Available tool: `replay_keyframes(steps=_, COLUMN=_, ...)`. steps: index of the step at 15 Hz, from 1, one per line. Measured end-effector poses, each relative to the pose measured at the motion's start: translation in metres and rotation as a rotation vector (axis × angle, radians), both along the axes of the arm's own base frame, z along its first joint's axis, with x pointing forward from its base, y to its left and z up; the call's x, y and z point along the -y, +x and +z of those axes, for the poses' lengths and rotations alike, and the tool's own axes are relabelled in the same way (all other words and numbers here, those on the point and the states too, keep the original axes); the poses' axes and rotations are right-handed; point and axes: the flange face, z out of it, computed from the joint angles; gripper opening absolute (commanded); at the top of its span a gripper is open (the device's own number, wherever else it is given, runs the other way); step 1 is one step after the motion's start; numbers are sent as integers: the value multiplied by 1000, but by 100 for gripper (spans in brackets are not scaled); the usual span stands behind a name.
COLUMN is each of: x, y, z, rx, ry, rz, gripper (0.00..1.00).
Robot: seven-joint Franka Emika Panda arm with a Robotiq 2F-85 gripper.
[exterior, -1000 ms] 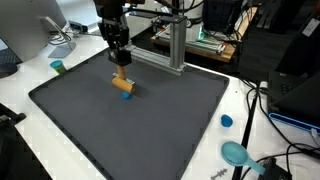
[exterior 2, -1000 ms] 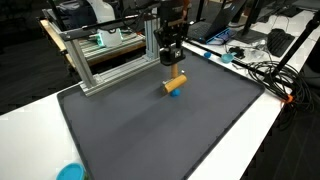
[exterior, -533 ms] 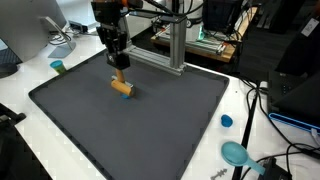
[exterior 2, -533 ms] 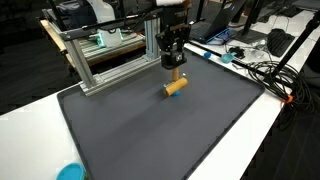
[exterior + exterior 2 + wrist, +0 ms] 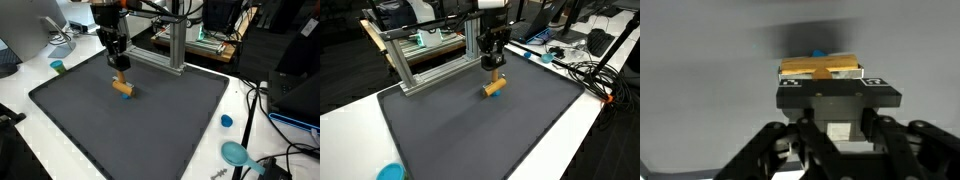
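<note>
A small wooden block (image 5: pixel 122 88) lies low over the dark grey mat (image 5: pixel 150 130), toward its far side. It also shows in the other exterior view (image 5: pixel 494 86) and in the wrist view (image 5: pixel 820 68). My gripper (image 5: pixel 118 68) (image 5: pixel 494 68) (image 5: pixel 830 100) points straight down right above the block. Its fingers are closed on a black holder on top of an upright wooden part of the block. In the wrist view the block sits just beyond the fingertips, and blue shows behind it.
An aluminium frame (image 5: pixel 175 45) (image 5: pixel 420 65) stands at the mat's far edge, close to the arm. A blue cap (image 5: pixel 227 121) and a teal scoop (image 5: pixel 236 152) lie on the white table. Cables (image 5: pixel 585 70) and a teal cup (image 5: pixel 58 67) lie off the mat.
The gripper has shifted slightly over the mat. The wooden block under it sits a touch lower in both exterior views. Nothing else has moved.
</note>
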Motion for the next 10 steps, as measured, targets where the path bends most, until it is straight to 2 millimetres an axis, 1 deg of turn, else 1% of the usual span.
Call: replay_keyframes(steps=10, x=-5, y=14, z=-7, rx=-27, ry=-13, rz=-6, gripper=22)
